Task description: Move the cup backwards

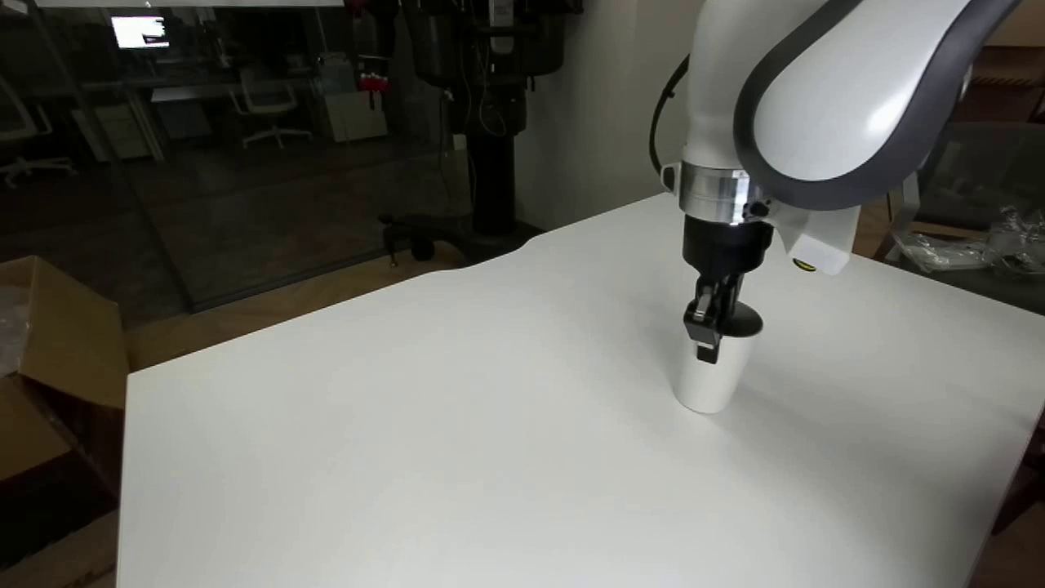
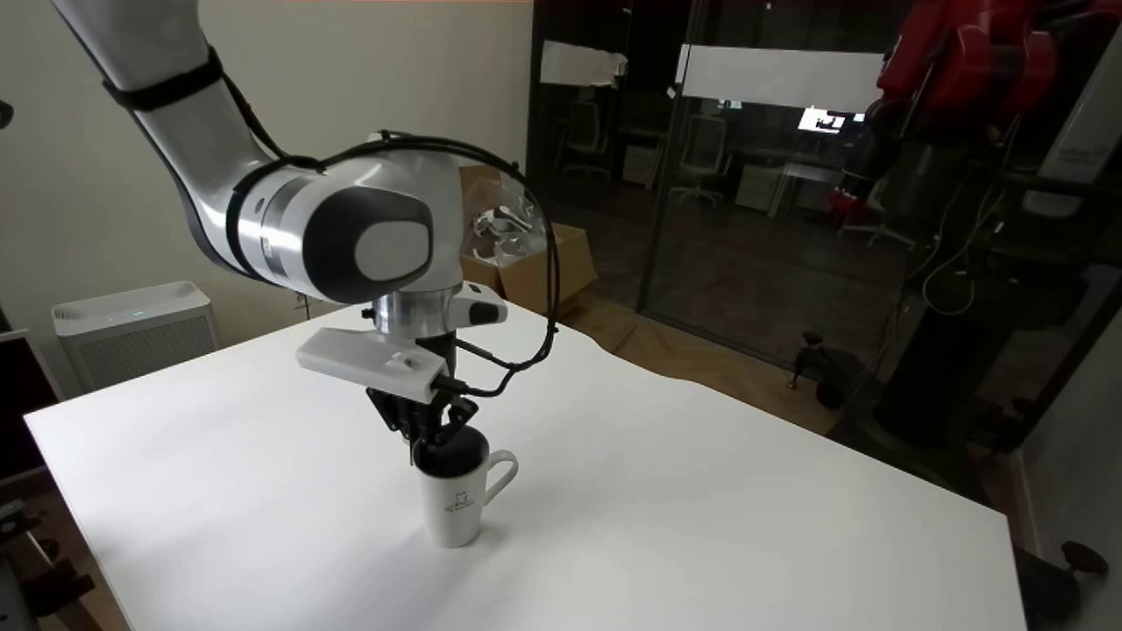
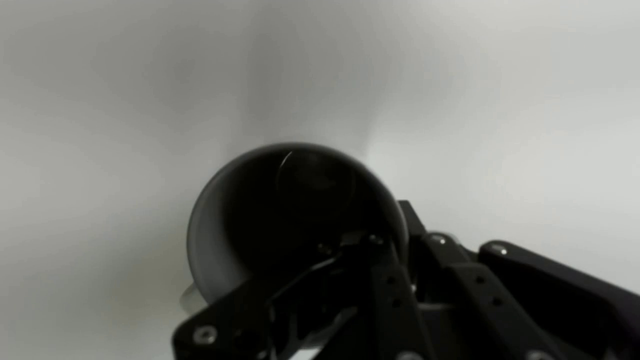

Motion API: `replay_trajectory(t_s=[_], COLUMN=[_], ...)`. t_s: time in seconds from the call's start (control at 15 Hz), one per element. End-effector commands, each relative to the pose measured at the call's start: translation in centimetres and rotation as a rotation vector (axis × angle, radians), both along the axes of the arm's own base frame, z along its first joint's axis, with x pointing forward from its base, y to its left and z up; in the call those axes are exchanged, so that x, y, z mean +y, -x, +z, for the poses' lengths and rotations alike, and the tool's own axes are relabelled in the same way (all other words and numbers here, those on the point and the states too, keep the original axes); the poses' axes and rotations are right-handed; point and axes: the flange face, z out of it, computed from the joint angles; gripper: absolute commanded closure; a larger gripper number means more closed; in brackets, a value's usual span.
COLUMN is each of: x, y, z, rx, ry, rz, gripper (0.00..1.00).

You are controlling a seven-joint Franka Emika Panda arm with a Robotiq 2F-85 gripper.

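Gripper is clamped on the cup at its rim: inner finger down in the dark mouth, outer finger vs. the outside wall, rim btwn them, R side of the mouth in the wrist view. Cup is white outside, dark inside, mouth up, w/ a handle on its R & small dark print on its wall (lettering too small to read) in an exterior view, where it's lower half, just L of ctr. In an exterior view the cup also shows R of ctr, a bit below mid-height; wrist view gives only a bit of handle, lower L, the rest hidden. Can't tell if its base is flush on the white tabletop. Above the gripper, the white arm w/ dark trim enters from upper R in an exterior view; black cables loop off its R & a white housing juts out L in an exterior view. Farther out: cardboard box, L edge of an exterior view; then, in an exterior view, vented grey unit, L edge, approx mid-height, by a pale wall; dark glass wall, upper R of ctr, w/ office chairs & a lit screen showing thru it; red-and-black machine, upper R corner.
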Motion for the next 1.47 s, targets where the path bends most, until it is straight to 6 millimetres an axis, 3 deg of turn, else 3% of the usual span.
replay_trajectory(t_s=[0.0, 0.27, 0.67, 1.0, 1.4], x=[0.3, -0.5, -4.9, -6.1, -5.0], y=[-1.6, -4.3, -10.8, -14.0, -17.5], z=[1.7, 4.0, 7.2, 5.7, 2.9], rx=[-0.058, -0.099, -0.112, 0.097, 0.074], ry=[-0.050, -0.093, -0.016, 0.030, 0.036], rz=[-0.177, -0.365, -0.629, -0.694, -0.694], gripper=[0.98, 0.98, 0.98, 0.98, 0.98])
